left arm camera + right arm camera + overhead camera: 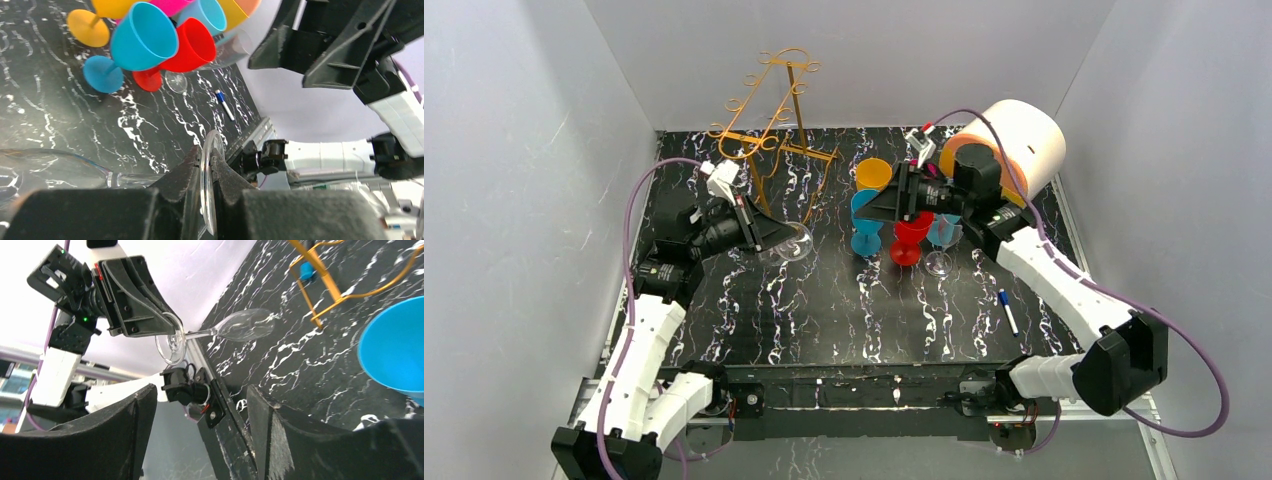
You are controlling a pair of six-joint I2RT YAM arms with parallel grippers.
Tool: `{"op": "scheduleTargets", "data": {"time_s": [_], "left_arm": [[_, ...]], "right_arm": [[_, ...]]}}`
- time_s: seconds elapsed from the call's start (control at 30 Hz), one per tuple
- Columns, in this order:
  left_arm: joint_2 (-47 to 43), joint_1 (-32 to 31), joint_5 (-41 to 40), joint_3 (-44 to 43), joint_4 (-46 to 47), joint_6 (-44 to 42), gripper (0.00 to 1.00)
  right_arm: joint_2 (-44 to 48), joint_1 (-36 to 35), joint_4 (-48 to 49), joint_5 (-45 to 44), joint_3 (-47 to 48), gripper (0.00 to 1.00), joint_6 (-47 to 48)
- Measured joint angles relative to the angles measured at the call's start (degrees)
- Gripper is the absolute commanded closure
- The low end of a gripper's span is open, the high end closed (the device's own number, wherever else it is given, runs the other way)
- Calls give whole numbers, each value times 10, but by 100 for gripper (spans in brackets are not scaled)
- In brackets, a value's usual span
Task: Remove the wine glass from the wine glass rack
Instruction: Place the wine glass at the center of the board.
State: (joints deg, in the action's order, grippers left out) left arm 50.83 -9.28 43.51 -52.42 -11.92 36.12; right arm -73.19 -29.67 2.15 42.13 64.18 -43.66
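A black, white-veined counter (pixel 824 310) inside white walls, seen from above, with two robot arms reaching in from the near edge; the left jaws are clamped narrowly on the round foot of a clear wine glass (pixel 792 247), which hangs upside down in the grip, stem roughly upright and bowl pointing down toward the counter; from the left wrist the foot (pixel 207 185) shows edge-on between the two black fingers, and from the right wrist the whole glass (pixel 235 326) shows side-on; the glass is off the wine glass rack (pixel 769 110), a tall golden-orange wire stand at the far left of the counter, and hangs just in front of and to the right of it; the right jaws stand wide apart above a cluster of goblets, an orange one (pixel 873 175), a blue one (pixel 864 225) and a red one (pixel 911 238); a white roll (pixel 1014 140) stands at the far right; a blue-capped marker (pixel 1008 310) lies nearer the right arm.
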Motion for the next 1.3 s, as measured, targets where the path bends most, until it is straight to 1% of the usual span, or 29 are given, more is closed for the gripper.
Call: {"op": "scheduleTargets", "data": {"time_s": [0.17,0.37,0.47,0.57,0.63,0.7,0.73,0.87,0.93,1.03,1.13,1.17,1.27,1.3], "left_arm": [[0,-32,17,0,26,-5,100],[1,-58,22,0,77,11,100],[1,-67,21,2,114,30,100],[1,-75,21,14,165,55,100],[0,-78,21,32,205,76,100],[0,-82,20,50,233,94,100],[1,-83,19,56,240,101,100],[2,-85,19,61,254,110,100],[1,-86,18,61,255,110,100],[-1,-86,20,61,257,108,100],[-3,-87,20,59,256,98,100],[-5,-87,20,57,250,90,94],[-16,-89,15,43,209,57,70],[-19,-89,13,35,183,40,68]], "right_arm": [[-24,-47,13,9,15,34,4],[-44,-73,25,25,21,40,4],[-57,-83,33,36,27,46,3],[-64,-97,58,50,28,49,-2],[-66,-108,76,57,28,57,-4],[-69,-116,89,63,29,61,-6],[-71,-119,92,65,31,65,-8],[-80,-121,98,67,35,80,-11],[-80,-121,99,66,35,84,-10],[-80,-121,101,67,35,99,-19],[-80,-120,109,68,35,99,-28],[-80,-120,110,68,34,99,-30],[-80,-122,111,67,34,99,-25],[-80,-123,109,64,34,99,-22]]}}
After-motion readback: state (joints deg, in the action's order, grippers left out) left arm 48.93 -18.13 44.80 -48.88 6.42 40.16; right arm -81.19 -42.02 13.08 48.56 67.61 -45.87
